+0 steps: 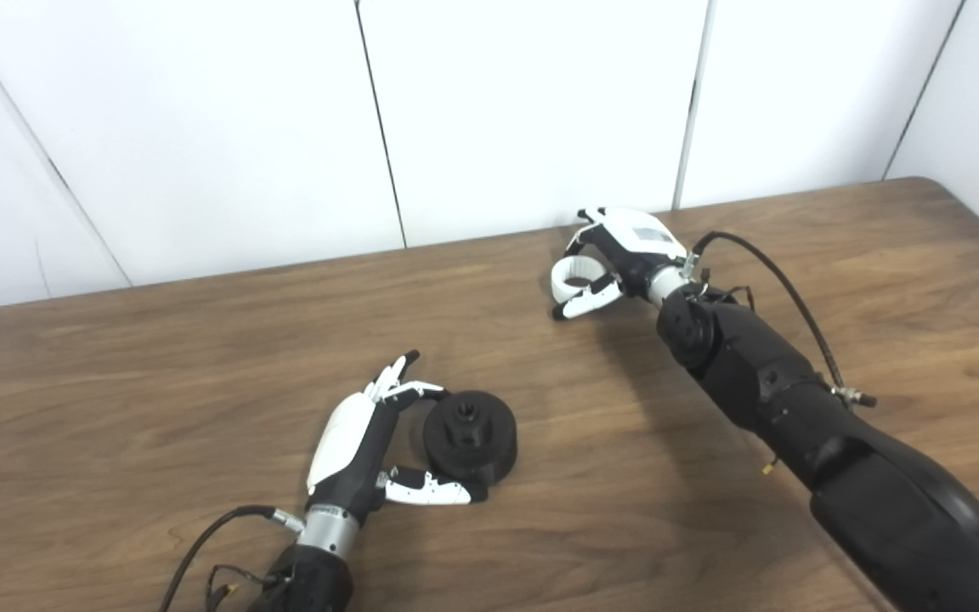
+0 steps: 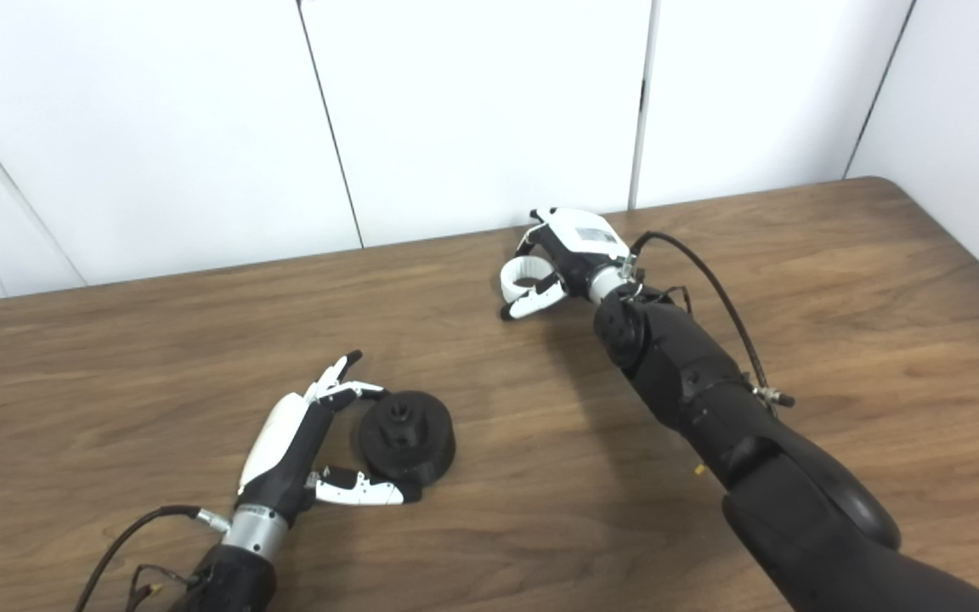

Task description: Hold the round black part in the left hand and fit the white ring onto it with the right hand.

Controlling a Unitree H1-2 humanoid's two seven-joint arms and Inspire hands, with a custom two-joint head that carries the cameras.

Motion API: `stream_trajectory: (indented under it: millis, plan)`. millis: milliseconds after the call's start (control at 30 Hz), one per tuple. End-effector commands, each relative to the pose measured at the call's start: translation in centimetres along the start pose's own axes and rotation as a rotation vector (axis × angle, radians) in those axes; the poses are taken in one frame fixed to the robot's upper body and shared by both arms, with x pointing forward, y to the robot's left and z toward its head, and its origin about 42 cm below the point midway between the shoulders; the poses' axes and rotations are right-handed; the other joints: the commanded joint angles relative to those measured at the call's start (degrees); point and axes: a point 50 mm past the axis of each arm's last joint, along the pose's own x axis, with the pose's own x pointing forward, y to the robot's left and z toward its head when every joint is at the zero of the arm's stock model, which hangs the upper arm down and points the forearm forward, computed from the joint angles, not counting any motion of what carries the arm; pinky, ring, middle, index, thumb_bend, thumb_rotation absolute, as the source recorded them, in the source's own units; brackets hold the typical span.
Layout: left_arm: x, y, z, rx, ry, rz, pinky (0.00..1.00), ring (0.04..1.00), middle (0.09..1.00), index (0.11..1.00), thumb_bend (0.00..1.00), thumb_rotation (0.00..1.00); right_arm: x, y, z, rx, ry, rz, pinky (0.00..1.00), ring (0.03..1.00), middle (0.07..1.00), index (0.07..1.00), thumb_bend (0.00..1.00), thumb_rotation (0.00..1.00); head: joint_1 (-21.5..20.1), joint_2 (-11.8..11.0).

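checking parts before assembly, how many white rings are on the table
1. The white ring sits at the table's far side, inside the right hand. None show elsewhere.

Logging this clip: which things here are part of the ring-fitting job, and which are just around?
In the job: round black part, left hand around it; white ring at the right hand.
Just around: wooden table, white wall panels.

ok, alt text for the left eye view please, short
The robot's left hand cups a round black part on a wooden table. Its right hand, farther back by the white wall, is closed around a white ring.
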Motion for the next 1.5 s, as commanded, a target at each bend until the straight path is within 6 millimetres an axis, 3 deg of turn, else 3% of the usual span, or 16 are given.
stream_trajectory:
  millis: [0, 1100, 1200, 1267, 1467]
  plan:
    - [0.0, 0.4, 0.2, 0.020, -0.017, 0.002, 1.00, 1.000, 1.000, 0.601, 0.97, 0.22, 0.9, -3.3, 0.5, -0.004, -0.038, -0.091, 1.00, 0.999, 0.954, 0.633, 0.80, 0.33, -0.02, 0.00]
    - [-0.2, 0.6, 0.1, 0.023, -0.017, -0.008, 1.00, 1.000, 1.000, 0.605, 0.97, 0.24, 0.2, -3.3, -0.5, 0.011, -0.017, -0.080, 1.00, 0.990, 0.950, 0.638, 0.82, 0.35, 0.02, 0.67]
    - [-0.2, 0.6, 0.2, 0.021, -0.018, -0.007, 1.00, 1.000, 1.000, 0.603, 0.96, 0.24, 0.1, -3.2, -0.6, 0.043, -0.028, -0.104, 1.00, 0.982, 0.933, 0.598, 0.80, 0.31, 0.07, 0.70]
    - [-0.1, 0.5, 0.2, 0.022, -0.017, -0.007, 1.00, 1.000, 1.000, 0.602, 0.97, 0.24, 0.0, -3.1, -0.6, 0.074, -0.032, -0.126, 1.00, 0.961, 0.900, 0.502, 0.56, 0.17, 0.07, 0.70]
    - [-0.1, 0.5, 0.2, 0.027, -0.017, -0.009, 1.00, 1.000, 1.000, 0.603, 0.97, 0.24, -0.2, -2.9, -0.7, 0.095, -0.051, -0.166, 1.00, 0.947, 0.868, 0.483, 0.52, 0.15, 0.01, 0.68]
